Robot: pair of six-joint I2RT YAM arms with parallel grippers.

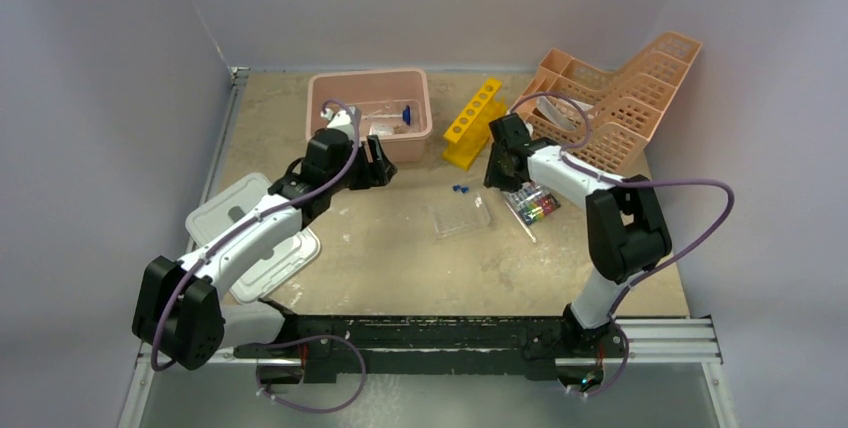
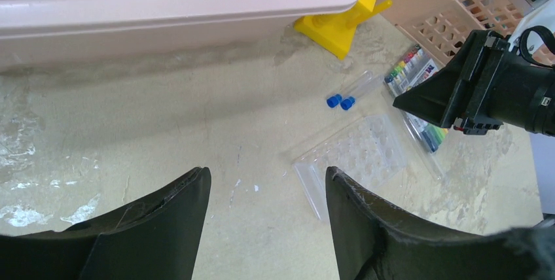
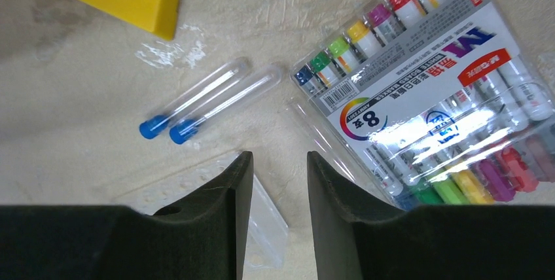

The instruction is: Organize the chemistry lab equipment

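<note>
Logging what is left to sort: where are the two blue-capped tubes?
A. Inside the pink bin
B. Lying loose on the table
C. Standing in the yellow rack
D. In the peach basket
B: the two blue-capped tubes lie side by side on the bare table, between the yellow rack and the clear well plate.

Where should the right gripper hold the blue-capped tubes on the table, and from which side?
Take both blue-capped tubes together at mid-length, from straight above, the right gripper closing across their length. They lie flat, side by side and touching, so pinching one alone looks hard.
</note>
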